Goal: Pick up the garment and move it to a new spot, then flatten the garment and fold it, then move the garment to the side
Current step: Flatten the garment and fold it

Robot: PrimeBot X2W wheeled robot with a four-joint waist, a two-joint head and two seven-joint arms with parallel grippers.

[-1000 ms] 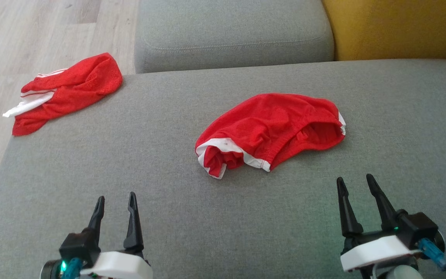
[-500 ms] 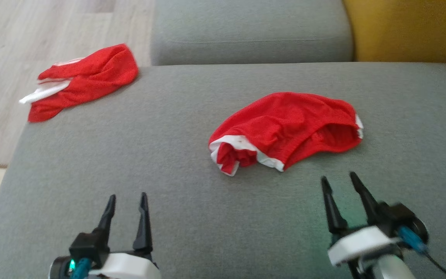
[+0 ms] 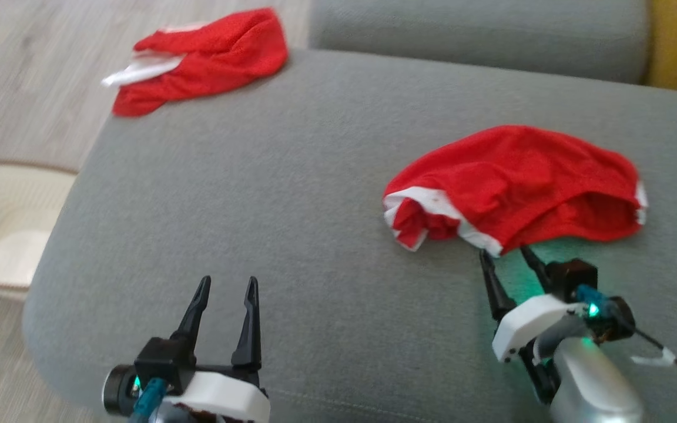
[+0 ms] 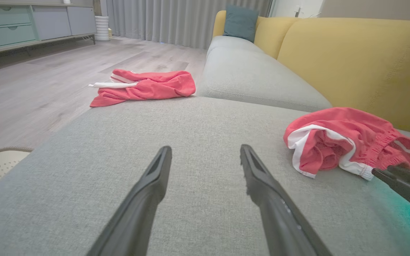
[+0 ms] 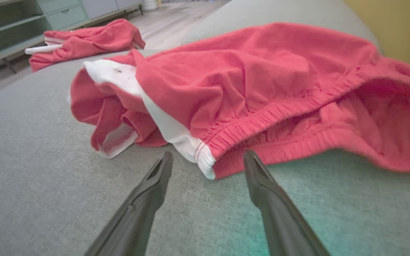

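The garment [image 3: 520,176], red mesh shorts with white trim, lies crumpled on the grey sofa cushion [image 3: 256,205]; the wrist views show it too [image 4: 333,142] [image 5: 244,81]. My right gripper [image 3: 503,252] is open right at its near edge. In the right wrist view the elastic waistband's white corner sits just ahead of the gap between the spread fingers of that gripper [image 5: 208,154]. My left gripper [image 3: 228,280] [image 4: 205,147] hovers open over bare cushion, well left of the garment. The right gripper's fingertips [image 4: 404,181] enter the left wrist view from the right.
A second red garment [image 3: 209,56] [image 4: 144,87] lies at the cushion's far left corner. A beige basket [image 3: 3,229] stands on the floor left of the sofa. Another grey cushion [image 3: 479,29] and a yellow backrest [image 4: 351,53] lie beyond.
The head camera has turned, shifting the whole picture right. My right gripper has advanced to the garment's near edge. The left gripper stays open over the cushion.
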